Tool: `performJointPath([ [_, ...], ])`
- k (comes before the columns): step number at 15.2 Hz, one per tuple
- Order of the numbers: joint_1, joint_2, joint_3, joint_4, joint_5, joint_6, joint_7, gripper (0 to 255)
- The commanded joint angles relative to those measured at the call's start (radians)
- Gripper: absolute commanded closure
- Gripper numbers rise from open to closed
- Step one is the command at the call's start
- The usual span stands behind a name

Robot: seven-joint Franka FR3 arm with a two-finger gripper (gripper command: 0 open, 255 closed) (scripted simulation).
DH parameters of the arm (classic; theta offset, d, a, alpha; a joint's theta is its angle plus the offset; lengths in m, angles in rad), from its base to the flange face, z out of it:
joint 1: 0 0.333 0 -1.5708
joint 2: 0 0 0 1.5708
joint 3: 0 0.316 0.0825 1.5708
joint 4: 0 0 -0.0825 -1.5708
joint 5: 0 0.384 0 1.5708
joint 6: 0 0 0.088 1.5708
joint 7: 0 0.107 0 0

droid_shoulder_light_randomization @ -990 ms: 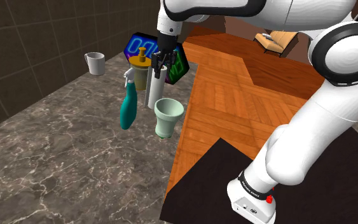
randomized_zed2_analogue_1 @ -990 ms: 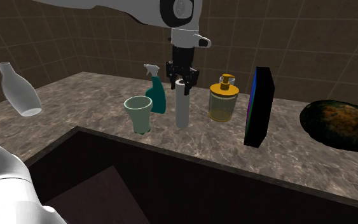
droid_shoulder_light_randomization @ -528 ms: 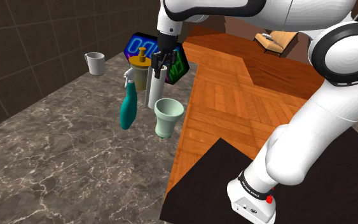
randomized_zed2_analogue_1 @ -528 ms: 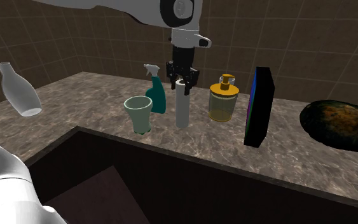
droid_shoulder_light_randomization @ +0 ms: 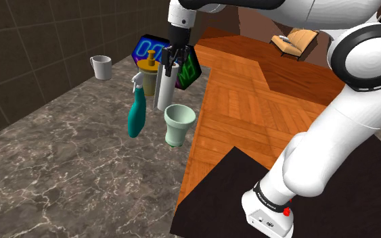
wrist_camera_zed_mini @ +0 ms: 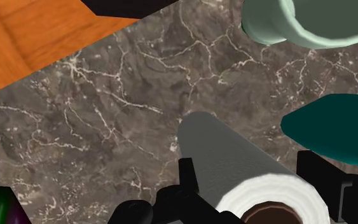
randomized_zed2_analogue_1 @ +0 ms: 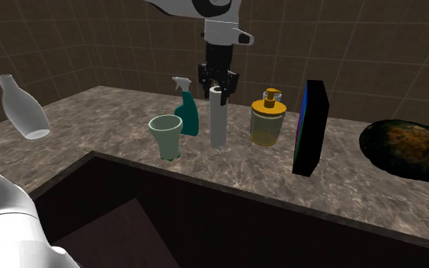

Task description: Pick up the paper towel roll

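Arm (droid_shoulder_light_randomization: pixel 348 115) points straight down, jaws clasping upright paper towel roll (randomized_zed2_analogue_1: pixel 218 119)

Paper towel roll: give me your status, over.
Black gripper shut on top of white upright paper towel roll. Teal spray bottle and yellow soap dispenser close beside, apart.

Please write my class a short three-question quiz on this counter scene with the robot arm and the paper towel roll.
1. True or false: the claw is shut on the paper towel roll.
2. The spray bottle is: A teal, B red, C white.
3. In the second exterior view, what stands between the roll and the black panel?
Key: 1 true; 2 A; 3 the amber soap dispenser.
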Motion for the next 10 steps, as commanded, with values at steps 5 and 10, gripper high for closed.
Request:
performJointPath([
  [5, -0.001, 0.014, -0.001, 0.100, -0.001, -0.086, 0.002, 255],
  [10, -0.001, 0.024, -0.001, 0.156, -0.001, -0.132, 0.005, 255],
])
